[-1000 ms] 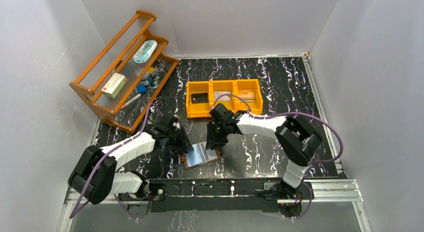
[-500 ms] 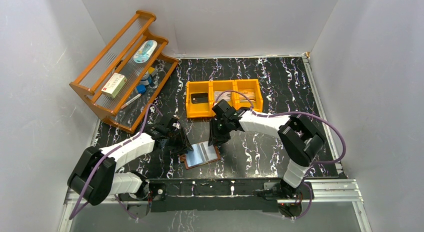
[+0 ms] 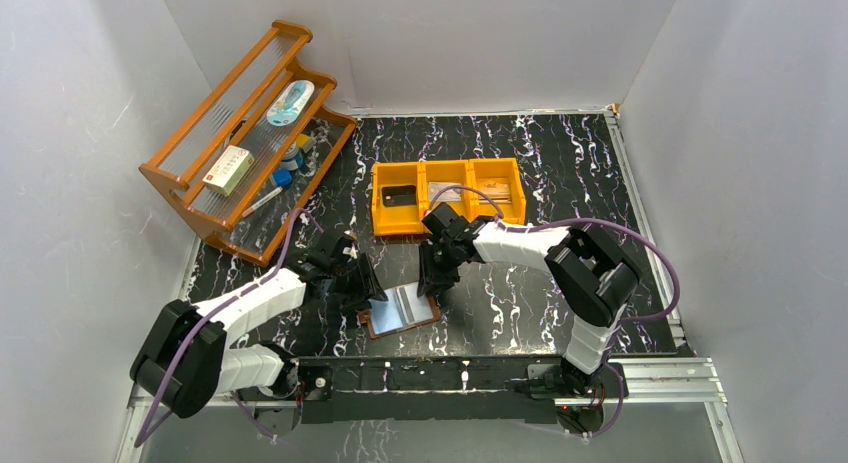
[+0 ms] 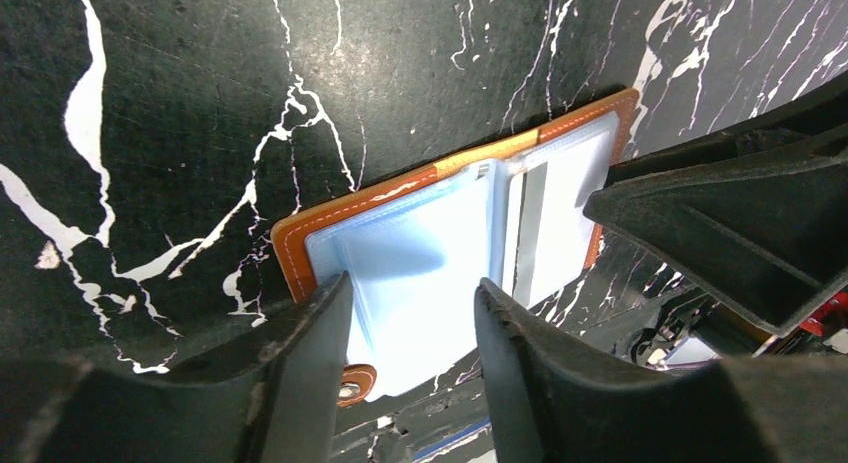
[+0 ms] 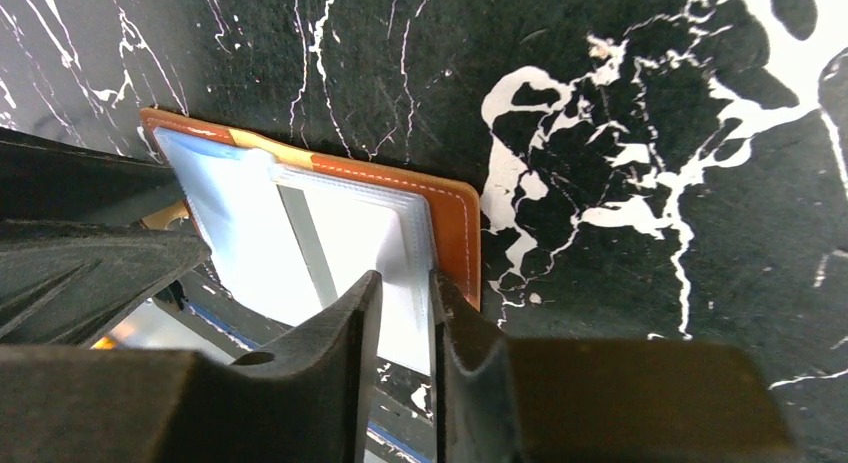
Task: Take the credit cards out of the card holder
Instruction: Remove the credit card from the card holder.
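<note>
The card holder (image 3: 402, 309) lies open near the table's front edge, brown leather (image 5: 455, 223) with pale-blue clear pockets (image 4: 400, 253). A grey strip (image 5: 305, 243) shows in the right pocket; I cannot tell if it is a card. My left gripper (image 4: 412, 318) hovers open over the left pocket (image 3: 362, 286). My right gripper (image 5: 405, 293) is nearly closed, with the right pocket's edge between its jaws (image 3: 433, 281). Three credit cards lie in the orange bin: black (image 3: 399, 195), silvery (image 3: 447, 191) and tan (image 3: 497, 191).
The orange three-compartment bin (image 3: 445, 166) stands just behind both grippers. A wooden rack (image 3: 190, 183) with a white-and-red box (image 3: 228, 169) and small items is at the back left. White walls close in the table on three sides.
My left gripper's jaws have spread wider over the left pocket. Both arms and the card holder have barely shifted.
</note>
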`<state>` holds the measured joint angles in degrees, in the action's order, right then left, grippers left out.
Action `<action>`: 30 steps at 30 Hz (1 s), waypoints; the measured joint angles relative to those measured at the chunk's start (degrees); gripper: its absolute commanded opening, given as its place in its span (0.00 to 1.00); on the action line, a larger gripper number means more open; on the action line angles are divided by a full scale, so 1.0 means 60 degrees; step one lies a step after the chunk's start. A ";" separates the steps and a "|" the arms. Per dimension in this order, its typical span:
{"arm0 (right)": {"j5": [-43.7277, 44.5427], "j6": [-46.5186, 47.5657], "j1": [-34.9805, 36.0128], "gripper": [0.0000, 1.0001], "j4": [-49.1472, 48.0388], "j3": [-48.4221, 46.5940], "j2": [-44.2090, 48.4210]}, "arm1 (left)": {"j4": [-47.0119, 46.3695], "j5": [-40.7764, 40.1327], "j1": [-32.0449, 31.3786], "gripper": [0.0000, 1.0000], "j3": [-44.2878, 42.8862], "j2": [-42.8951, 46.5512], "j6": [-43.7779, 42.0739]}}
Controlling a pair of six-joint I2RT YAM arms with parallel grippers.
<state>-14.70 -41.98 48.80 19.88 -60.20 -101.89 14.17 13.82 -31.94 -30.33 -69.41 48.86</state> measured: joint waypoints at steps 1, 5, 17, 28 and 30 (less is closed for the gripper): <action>-0.0029 0.0000 0.0022 0.23 -0.0007 0.0000 -0.0004 | -0.0015 0.0015 0.0000 0.42 0.0033 0.0000 0.0007; -0.0135 -0.0047 0.0106 0.17 -0.0095 0.0000 -0.0011 | -0.0117 0.0062 0.0000 0.40 0.0109 -0.0029 0.0033; -0.0426 -0.0313 0.0160 0.04 -0.0160 -0.0004 0.0353 | -0.0299 0.0033 0.0000 0.40 0.0299 0.0135 0.0222; -0.0710 -0.0484 0.0266 0.16 -0.0372 -0.0004 0.0481 | -0.0310 0.0022 0.0000 0.39 0.0313 0.0138 0.0288; -0.0809 -0.0525 0.0266 0.08 -0.0433 -0.0004 0.0488 | -0.0317 0.0022 0.0000 0.39 0.0317 0.0142 0.0291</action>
<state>-19.55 -45.12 50.39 17.28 -60.23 -98.96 12.27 13.96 -31.94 -28.42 -68.55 50.61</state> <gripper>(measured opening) 0.164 0.395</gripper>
